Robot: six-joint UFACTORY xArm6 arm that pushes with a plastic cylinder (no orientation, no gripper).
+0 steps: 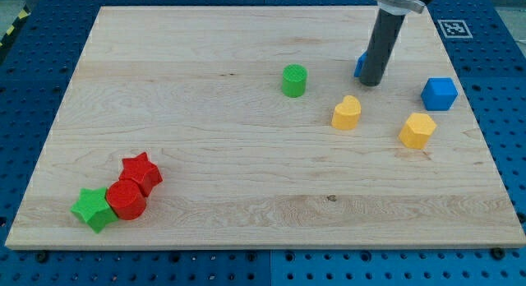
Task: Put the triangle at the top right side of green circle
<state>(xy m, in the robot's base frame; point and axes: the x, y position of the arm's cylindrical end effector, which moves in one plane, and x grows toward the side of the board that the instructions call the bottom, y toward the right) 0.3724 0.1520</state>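
The green circle [294,80] is a short cylinder standing at the upper middle of the wooden board [205,154]. To its right, a blue block [360,66], probably the triangle, peeks out from behind my rod; most of it is hidden. My tip [371,82] rests on the board just to the right of and touching or nearly touching that blue block, about 90 pixels right of the green circle.
A yellow heart-like block [347,113] and a yellow hexagon [417,130] lie below my tip. A blue cube [439,94] sits at the right. A red star [141,172], red circle [126,200] and green star [93,209] cluster at the bottom left.
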